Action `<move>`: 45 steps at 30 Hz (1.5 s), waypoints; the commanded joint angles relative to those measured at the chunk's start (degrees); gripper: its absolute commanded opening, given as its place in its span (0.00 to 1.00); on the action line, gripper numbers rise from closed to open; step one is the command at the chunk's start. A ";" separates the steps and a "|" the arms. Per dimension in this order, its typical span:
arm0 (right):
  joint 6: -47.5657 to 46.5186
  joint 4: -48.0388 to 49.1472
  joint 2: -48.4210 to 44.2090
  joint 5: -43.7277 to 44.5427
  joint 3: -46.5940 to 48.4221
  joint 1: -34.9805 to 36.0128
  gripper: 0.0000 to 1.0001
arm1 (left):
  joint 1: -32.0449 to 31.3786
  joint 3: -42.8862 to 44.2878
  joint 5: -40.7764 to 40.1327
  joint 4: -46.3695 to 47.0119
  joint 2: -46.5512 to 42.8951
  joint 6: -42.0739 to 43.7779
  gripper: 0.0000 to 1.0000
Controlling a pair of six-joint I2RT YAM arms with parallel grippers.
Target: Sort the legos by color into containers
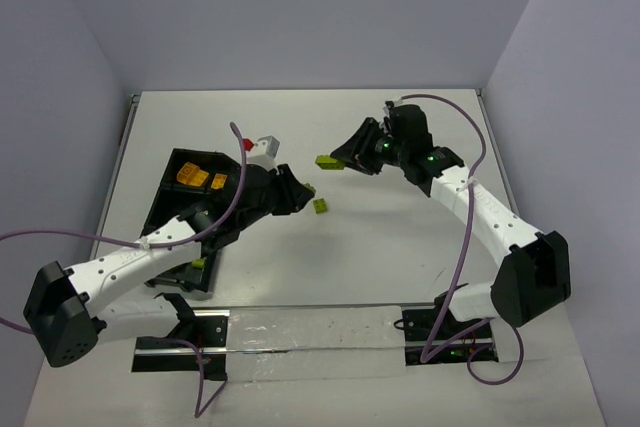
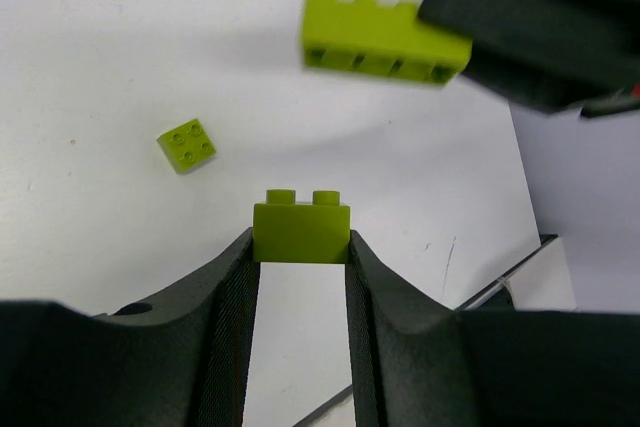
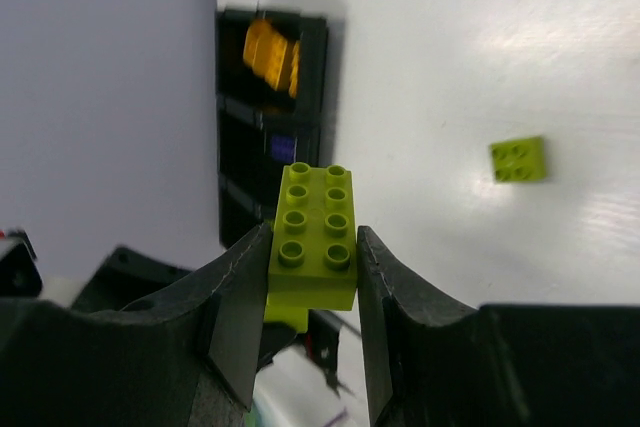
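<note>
My left gripper [image 1: 299, 191] [image 2: 300, 245] is shut on a small lime-green lego [image 2: 300, 230] held above the table. My right gripper [image 1: 342, 160] [image 3: 313, 247] is shut on a long lime-green lego [image 3: 316, 235] [image 1: 326, 161], which hangs in the air close in front of the left gripper and also shows in the left wrist view [image 2: 385, 42]. A loose square lime-green lego [image 1: 321, 205] [image 2: 187, 144] [image 3: 518, 159] lies on the table between the arms. The black tray [image 1: 168, 199] [image 3: 313, 107] lies to the left, with orange-yellow legos [image 1: 195, 177] [image 3: 270, 52] and a blue-purple lego [image 3: 283, 147] in separate compartments.
A lime-green lego [image 1: 199, 263] sits in the tray's near compartment, partly behind the left arm. The left arm crosses over the tray. White walls close the table at the back and sides. A metal rail [image 1: 310, 332] runs along the near edge.
</note>
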 commanded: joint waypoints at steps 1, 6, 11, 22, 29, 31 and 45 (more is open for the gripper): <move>-1.33 -0.49 -2.40 3.88 0.73 -1.81 0.00 | 0.25 -1.20 0.75 -2.76 -3.96 -0.26 0.00; -2.14 -0.61 -2.25 4.45 -0.05 -1.88 0.00 | 0.21 -3.12 -3.87 -10.79 -9.13 -6.84 0.00; -2.97 -0.37 -2.25 4.71 -1.31 -2.37 0.00 | 0.16 0.19 -19.46 -36.07 -13.12 -26.75 0.00; -3.84 0.32 -1.19 2.97 -1.39 -2.71 0.00 | 7.04 1.14 -26.17 -71.97 -9.42 -62.89 0.00; -4.11 -0.02 -2.34 2.87 -2.53 -2.71 0.00 | 15.94 0.14 -27.90 -72.32 -9.55 -59.74 0.00; -4.11 0.06 -2.52 2.72 -2.68 -2.77 0.00 | 20.91 -0.90 -28.48 -70.71 -11.16 -57.58 0.03; -4.54 -0.11 -2.25 2.16 -2.44 -2.71 0.00 | 31.01 -3.91 -24.62 -59.32 -11.00 -42.68 0.86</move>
